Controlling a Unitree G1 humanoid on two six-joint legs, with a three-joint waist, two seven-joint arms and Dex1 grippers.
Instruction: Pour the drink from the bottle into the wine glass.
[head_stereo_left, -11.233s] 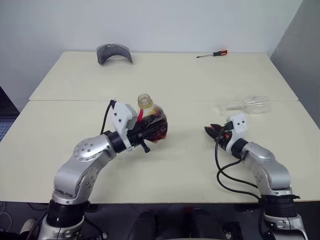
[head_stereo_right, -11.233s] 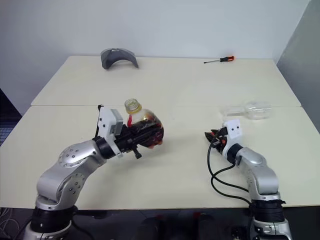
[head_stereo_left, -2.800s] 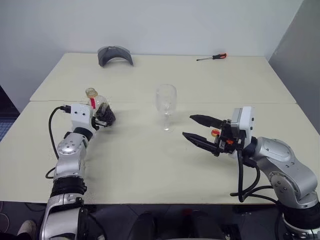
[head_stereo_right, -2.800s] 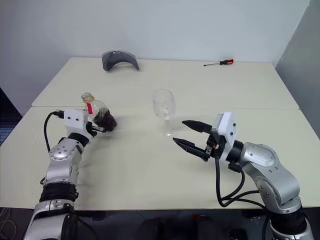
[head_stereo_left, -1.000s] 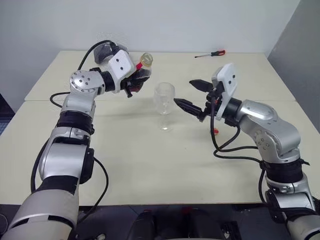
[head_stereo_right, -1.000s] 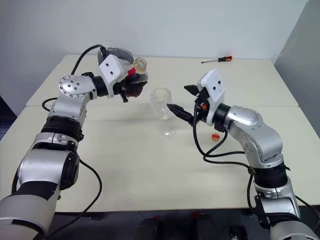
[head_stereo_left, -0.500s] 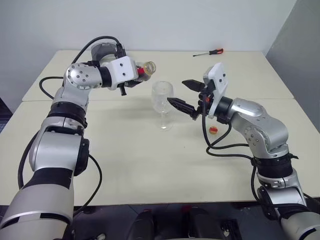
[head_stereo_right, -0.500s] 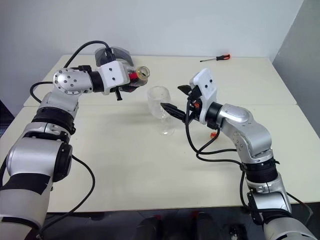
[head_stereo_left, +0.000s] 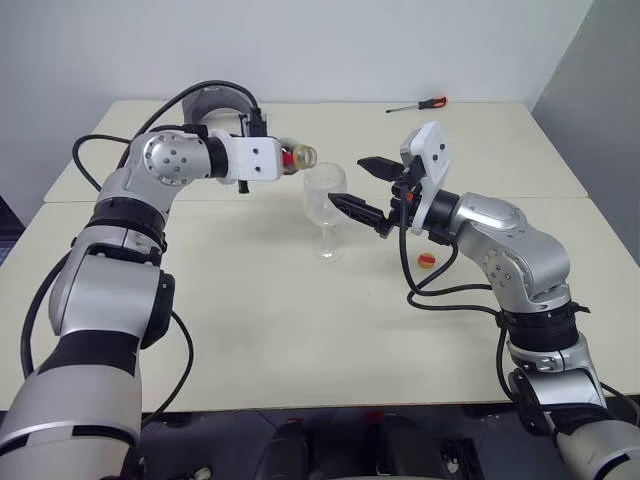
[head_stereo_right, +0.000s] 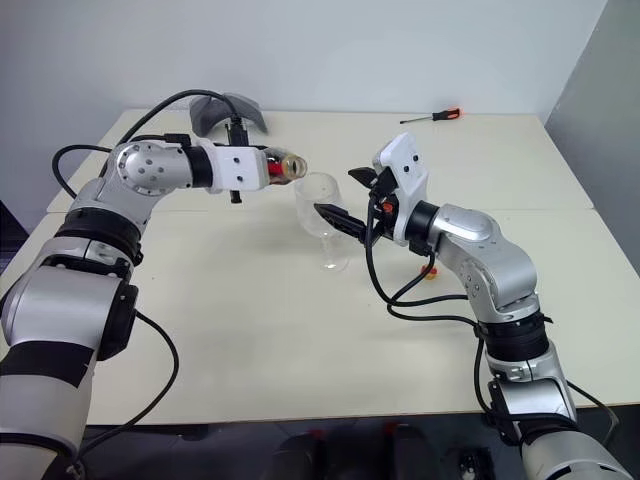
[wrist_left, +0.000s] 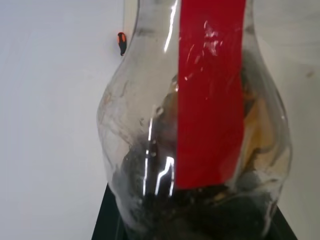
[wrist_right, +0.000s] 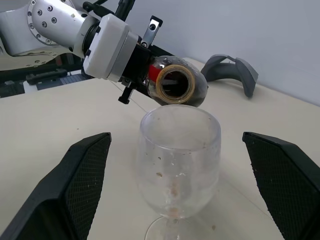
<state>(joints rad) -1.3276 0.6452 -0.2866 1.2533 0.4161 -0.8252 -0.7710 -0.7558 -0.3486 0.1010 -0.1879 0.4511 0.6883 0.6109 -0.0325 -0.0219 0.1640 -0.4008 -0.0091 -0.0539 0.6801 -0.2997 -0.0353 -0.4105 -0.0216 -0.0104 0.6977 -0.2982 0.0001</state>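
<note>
The left gripper (head_stereo_left: 283, 160) holds the bottle (wrist_right: 175, 86) tight, tipped on its side, with its open mouth just above the glass (head_stereo_left: 325, 205) at the glass's 10 o'clock. The glass stands upright on the table (head_stereo_left: 300, 330). The right gripper (wrist_right: 175, 185) is wide open, with both fingers to the right of the glass, pointing at it, not touching it.

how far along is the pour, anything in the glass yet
Done: the cap is off and lies on the table; the wine glass stands upright. In hand: the left gripper holds the bottle tipped sideways, mouth by the rim; the open right gripper is empty, to the right of the glass. Left: the pour, no drink visible in the glass.
</note>
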